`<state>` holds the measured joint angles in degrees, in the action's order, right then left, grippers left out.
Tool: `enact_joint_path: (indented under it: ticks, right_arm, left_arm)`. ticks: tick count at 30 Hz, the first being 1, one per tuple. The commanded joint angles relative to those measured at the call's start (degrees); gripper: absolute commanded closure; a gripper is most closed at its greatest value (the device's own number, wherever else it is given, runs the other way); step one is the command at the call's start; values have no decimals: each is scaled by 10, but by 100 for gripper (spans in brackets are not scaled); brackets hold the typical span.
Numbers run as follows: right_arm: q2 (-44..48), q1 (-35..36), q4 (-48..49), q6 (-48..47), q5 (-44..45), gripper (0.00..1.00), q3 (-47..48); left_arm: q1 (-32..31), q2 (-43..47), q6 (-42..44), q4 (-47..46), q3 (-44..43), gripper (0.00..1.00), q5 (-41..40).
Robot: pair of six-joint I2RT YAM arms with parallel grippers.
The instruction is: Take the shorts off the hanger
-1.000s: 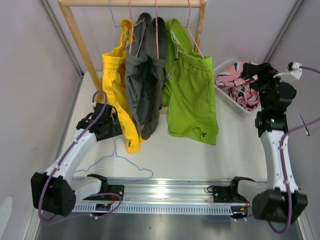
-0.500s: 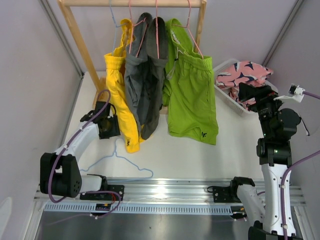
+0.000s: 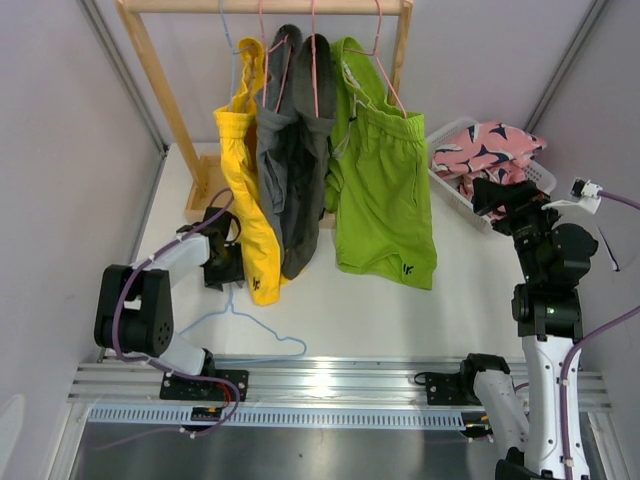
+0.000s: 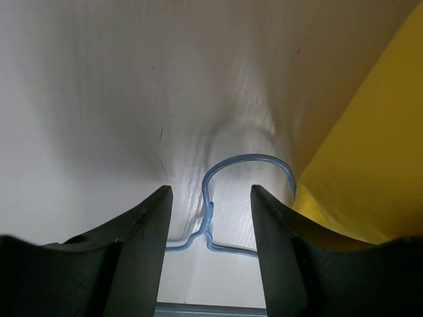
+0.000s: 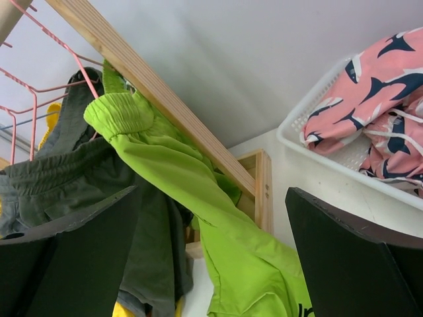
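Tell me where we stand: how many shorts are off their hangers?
Done: one pair, the pink patterned shorts, lies in the white basket, a bare blue hanger on the table. In hand: nothing; the left gripper is open beside the yellow shorts, the right gripper open near the basket. Left: yellow, dark grey shorts and lime green shorts on the rail.

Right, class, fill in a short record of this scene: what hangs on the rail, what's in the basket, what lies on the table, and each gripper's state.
Wooden rail: yellow shorts, dark grey shorts, lime green shorts
White basket: pink patterned shorts
Table: bare blue hanger
Left gripper: open, empty, low beside the yellow shorts
Right gripper: open, empty, near that basket
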<state>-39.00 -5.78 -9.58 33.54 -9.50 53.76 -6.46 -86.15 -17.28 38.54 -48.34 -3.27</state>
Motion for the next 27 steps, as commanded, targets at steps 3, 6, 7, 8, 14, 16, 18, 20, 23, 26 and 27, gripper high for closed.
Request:
enact_joint_path:
  ticks: [3,6,7,8,14,16,18,20,23,26,27]
  right_arm:
    - [12,-3,17,4,-8,1,-27]
    - [16,-5,28,13,-10,1,-45]
    - [16,-5,29,15,-11,1,-50]
    - [17,-6,33,17,-13,1,-56]
    - [25,-10,56,35,-18,1,-87]
    - [26,-11,61,39,-18,1,-97]
    - [30,-11,64,43,-19,0,-102]
    - [32,-12,65,43,-21,1,-106]
    - [33,-11,62,43,-24,1,-104]
    - [36,-10,60,43,-30,1,-98]
    - [35,-9,60,43,-30,1,-96]
  left_arm:
    - [4,-33,15,-7,-11,45,4]
    - [11,-44,15,-8,-14,49,5]
    - [12,-52,16,-9,-15,51,9]
    - [12,-57,16,-9,-16,55,12]
    - [17,-82,16,-10,-21,87,26]
    - [21,-83,16,-10,-20,97,28]
    - [23,-82,16,-11,-20,100,28]
    - [24,-73,15,-10,-20,100,26]
    - [27,-36,8,3,-25,100,-22]
    - [29,22,-6,31,-51,100,-104]
    - [29,37,-9,40,-71,100,-130]
